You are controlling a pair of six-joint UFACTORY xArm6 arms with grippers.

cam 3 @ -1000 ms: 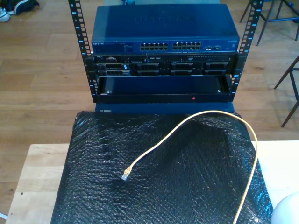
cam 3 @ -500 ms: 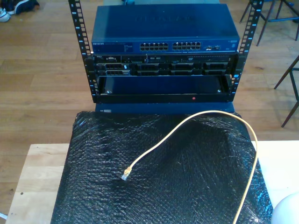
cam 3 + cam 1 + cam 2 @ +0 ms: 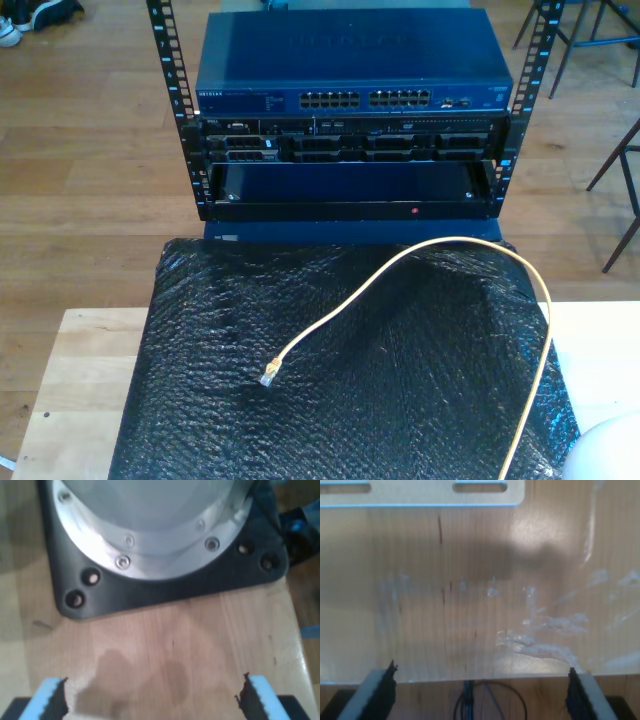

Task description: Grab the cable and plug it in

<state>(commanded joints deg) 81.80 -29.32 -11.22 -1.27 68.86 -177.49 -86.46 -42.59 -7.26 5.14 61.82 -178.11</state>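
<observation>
On the bench's black mat (image 3: 400, 400), below the switch (image 3: 350, 95), the cable (image 3: 400, 262) arcs from the near edge to its connector (image 3: 269, 377) mid-mat, while my first gripper (image 3: 150, 700) and second gripper (image 3: 480, 692) gape wide, empty, over bare wood.

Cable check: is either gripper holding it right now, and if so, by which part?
Nothing is held. My first gripper and my second gripper are both open over bare wood. The cable lies loose on the black mat, its connector untouched.
</observation>
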